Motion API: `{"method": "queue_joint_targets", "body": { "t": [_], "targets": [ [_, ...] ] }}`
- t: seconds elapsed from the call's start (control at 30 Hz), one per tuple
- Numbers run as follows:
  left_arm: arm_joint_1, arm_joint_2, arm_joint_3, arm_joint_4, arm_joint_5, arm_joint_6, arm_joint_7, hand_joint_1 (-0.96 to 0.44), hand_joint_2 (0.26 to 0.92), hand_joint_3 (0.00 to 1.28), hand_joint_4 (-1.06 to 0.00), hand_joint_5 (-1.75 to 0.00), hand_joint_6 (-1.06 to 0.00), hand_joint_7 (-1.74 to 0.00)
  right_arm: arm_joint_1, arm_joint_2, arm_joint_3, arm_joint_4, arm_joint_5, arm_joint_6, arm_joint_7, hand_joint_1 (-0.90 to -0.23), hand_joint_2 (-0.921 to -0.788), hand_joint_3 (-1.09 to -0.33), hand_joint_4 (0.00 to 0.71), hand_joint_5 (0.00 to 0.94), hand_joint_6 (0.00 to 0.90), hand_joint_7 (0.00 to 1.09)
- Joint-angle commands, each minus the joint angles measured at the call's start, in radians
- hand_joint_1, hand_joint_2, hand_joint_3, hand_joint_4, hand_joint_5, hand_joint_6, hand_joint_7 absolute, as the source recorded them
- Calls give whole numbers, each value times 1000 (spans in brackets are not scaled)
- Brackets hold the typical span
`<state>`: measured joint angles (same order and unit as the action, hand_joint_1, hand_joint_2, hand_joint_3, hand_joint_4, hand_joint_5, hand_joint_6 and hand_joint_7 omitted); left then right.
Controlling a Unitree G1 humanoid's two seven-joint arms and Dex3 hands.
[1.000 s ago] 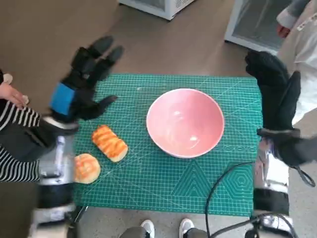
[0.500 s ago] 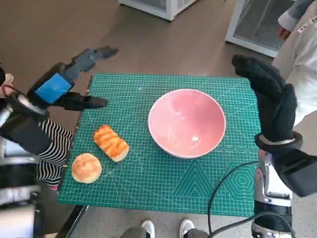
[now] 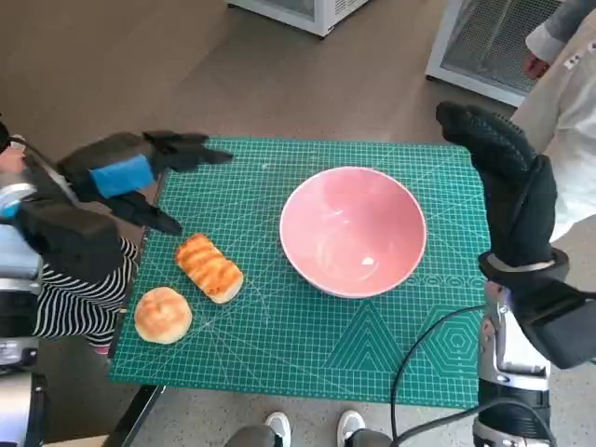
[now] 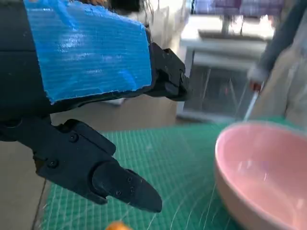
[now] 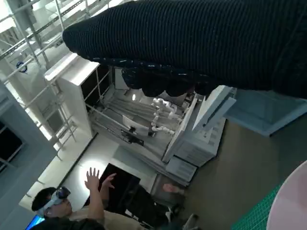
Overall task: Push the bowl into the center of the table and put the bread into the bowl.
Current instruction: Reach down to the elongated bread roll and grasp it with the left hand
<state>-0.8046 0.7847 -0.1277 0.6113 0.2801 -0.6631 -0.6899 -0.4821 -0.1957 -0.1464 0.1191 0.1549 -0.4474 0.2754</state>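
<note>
**Both hands empty, bowl and bread apart on the mat**

A round pink glossy bowl [image 3: 353,230] stands upright on the green gridded cutting mat [image 3: 279,326] that covers the small table, somewhat toward the robot's right of the mat's middle. It holds nothing. An oblong orange-striped bread loaf [image 3: 209,268] lies on the mat well apart from the bowl, on the robot's left side, and a round golden bun [image 3: 163,315] rests just beside it, nearer the mat's front corner.

The left hand [image 3: 130,177], black with blue tape across its back, hovers over the mat's left edge, above and beyond the loaf, fingers spread and grasping nothing. In the left wrist view its fingers [image 4: 120,184] point toward the bowl's rim [image 4: 249,163] without touching it.

The right hand [image 3: 507,186], in the black knitted glove, is raised beside the mat's right edge, near the bowl, fingers extended and empty. A black cable [image 3: 419,349] crosses the mat's front right corner.
</note>
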Motion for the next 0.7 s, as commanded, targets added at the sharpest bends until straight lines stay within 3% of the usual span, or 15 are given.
{"method": "queue_joint_targets", "body": {
  "t": [0.03, 0.7],
  "targets": [
    [16, 0, -44, 20, 18, -38, -21, -427, 708, 0, -300, -5, -434, -73, 26, 7, 7, 16, 2, 14, -7, -712, -921, -693, 146, 20, 79, 427],
    [25, -22, -154, 76, 104, 2, -18, -246, 700, 3, -301, 0, -480, -16, 42, 10, 8, 3, 19, 28, -4, -707, -921, -690, 160, 18, 76, 438]
  ]
}}
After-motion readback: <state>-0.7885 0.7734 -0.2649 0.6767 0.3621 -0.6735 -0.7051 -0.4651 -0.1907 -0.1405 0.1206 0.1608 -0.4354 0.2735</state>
